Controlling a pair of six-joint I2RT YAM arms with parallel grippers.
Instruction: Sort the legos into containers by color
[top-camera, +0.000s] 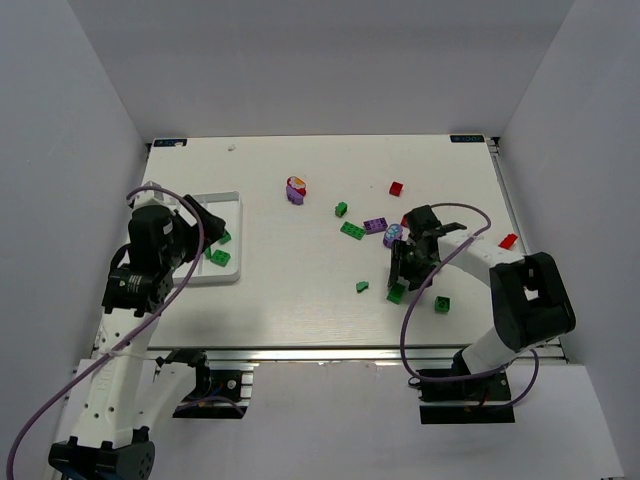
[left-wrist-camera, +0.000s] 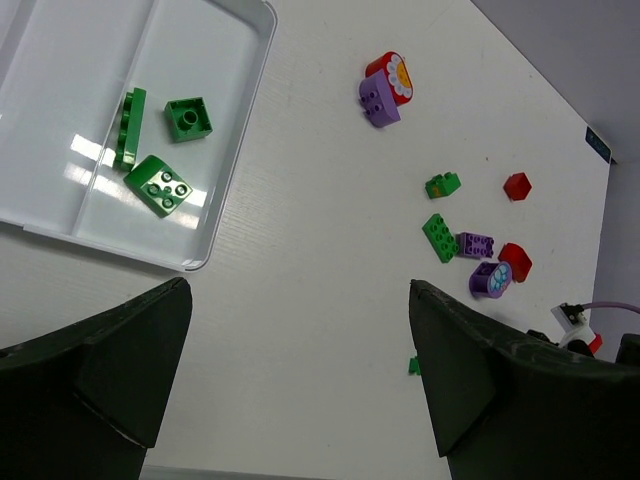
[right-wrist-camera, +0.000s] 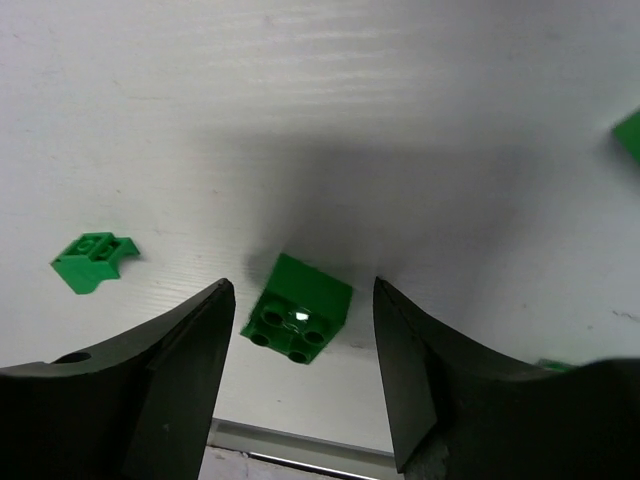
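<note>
Right hand (right-wrist-camera: 302, 290) spread around a small green plastic brick (right-wrist-camera: 297, 310); left hand (left-wrist-camera: 300, 288) spread wide, holding nothing.
The brick lies on the white table (top-camera: 300, 290) between the right fingers, a gap on each side; three green bricks (left-wrist-camera: 187, 119) sit together in one compartment of the shallow white plastic divided tray (left-wrist-camera: 225, 100) by the left hand; loose red, purple and green bricks (top-camera: 352, 230) lie scattered mid-table.
</note>
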